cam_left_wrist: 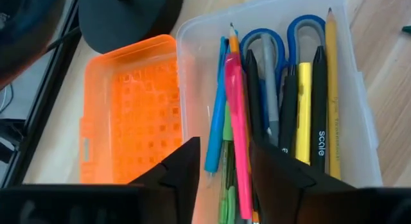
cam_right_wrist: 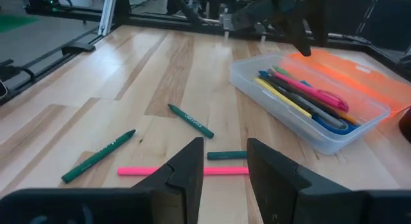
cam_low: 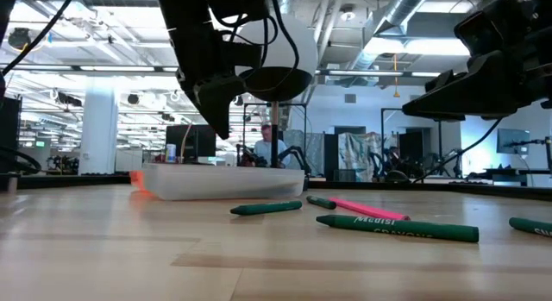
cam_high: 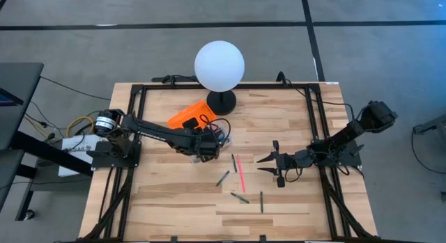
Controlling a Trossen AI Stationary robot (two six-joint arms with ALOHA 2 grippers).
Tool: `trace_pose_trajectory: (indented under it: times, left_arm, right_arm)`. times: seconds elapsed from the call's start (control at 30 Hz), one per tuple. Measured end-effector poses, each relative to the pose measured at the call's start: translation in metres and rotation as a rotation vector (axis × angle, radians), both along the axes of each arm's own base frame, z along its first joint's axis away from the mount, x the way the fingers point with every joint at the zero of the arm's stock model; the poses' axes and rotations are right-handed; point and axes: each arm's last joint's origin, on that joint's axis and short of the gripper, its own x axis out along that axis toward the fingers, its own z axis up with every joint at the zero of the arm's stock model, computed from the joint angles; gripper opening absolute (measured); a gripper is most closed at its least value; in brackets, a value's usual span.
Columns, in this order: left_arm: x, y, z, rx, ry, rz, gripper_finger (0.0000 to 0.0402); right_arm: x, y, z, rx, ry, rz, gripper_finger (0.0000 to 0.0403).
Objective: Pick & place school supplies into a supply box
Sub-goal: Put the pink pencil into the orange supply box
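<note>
So the left gripper [cam_high: 207,147] is hovering right over the supply box [cam_right_wrist: 308,112], a clear plastic tray with rounded corners sitting just in front of the black base of the white globe lamp [cam_high: 219,65]. Its dark fingers [cam_left_wrist: 183,172] are standing apart with nothing between them; a hot pink marker [cam_left_wrist: 236,115] is lying in the tray straight below the gap. The ribbed orange lid [cam_left_wrist: 131,112] is flipped open flat beside the tray, see-through and grid-textured. Inside, things are lying lengthwise and packed close — a blue pen, the pink marker, dark pens, a yellow-barrelled one, a yellow pencil [cam_left_wrist: 332,89] along the far wall, and the looped blue handles of the scissors [cam_left_wrist: 282,41] at one end.

Moving right across the pale wood-plank table [cam_high: 167,194]: loose waxy green crayons [cam_high: 223,178] are lying scattered at odd angles, with a thin pink pencil [cam_high: 240,173] among them and more green crayons nearer the front edge.

Further right, the right gripper [cam_high: 268,168] is hanging above the bare wood next to those crayons, fingers moderately spread and holding nothing.
</note>
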Motion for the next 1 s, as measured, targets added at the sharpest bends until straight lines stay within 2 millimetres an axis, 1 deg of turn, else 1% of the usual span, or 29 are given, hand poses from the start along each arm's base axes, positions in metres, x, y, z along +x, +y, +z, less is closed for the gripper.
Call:
trace_pose_trajectory:
  times: [0.07, 0.13, 0.23, 0.33, 0.43, 0.53, 0.6, 0.7, 0.83, 0.9, 1.0]
  left_arm:
    - [0.0, -0.003, 0.0, -0.002, 0.001, -0.007, 0.0136]
    - [-0.001, -0.009, 0.0, -0.003, 0.002, -0.028, 0.0138]
    - [-0.004, -0.029, 0.0, 0.006, 0.005, -0.089, 0.0137]
    - [-0.01, -0.059, 0.001, 0.054, -0.001, -0.177, 0.0132]
    - [-0.022, -0.093, -0.001, 0.138, -0.034, -0.258, 0.0128]
    - [-0.04, -0.121, -0.011, 0.234, -0.1, -0.301, 0.0128]
    - [-0.054, -0.134, -0.02, 0.28, -0.15, -0.304, 0.0127]
    - [-0.075, -0.145, -0.034, 0.32, -0.212, -0.291, 0.0127]
    - [-0.097, -0.151, -0.051, 0.326, -0.267, -0.272, 0.0127]
    - [-0.105, -0.151, -0.056, 0.338, -0.263, -0.28, 0.0127]
    - [-0.11, -0.15, -0.06, 0.348, -0.269, -0.271, 0.0127]
  right_arm:
    - [0.0, 0.0, 0.0, 0.029, 0.002, -0.008, 0.0113]
    - [0.0, 0.0, -0.001, 0.058, 0.011, -0.013, 0.0113]
    - [-0.002, 0.003, -0.003, 0.085, 0.038, 0.008, 0.0113]
    - [-0.005, 0.011, -0.003, 0.085, 0.048, 0.054, 0.0113]
    - [-0.005, 0.022, 0.002, 0.093, 0.036, 0.094, 0.0113]
    - [-0.002, 0.03, 0.008, 0.113, 0.033, 0.048, 0.0113]
    - [0.002, 0.033, 0.011, 0.123, 0.054, -0.017, 0.0113]
    - [0.011, 0.034, 0.017, 0.166, 0.088, -0.114, 0.0113]
    - [0.025, 0.036, 0.029, 0.242, 0.119, -0.197, 0.0113]
    - [0.033, 0.039, 0.035, 0.274, 0.122, -0.232, 0.0113]
    - [0.047, 0.044, 0.037, 0.276, 0.135, -0.26, 0.0113]
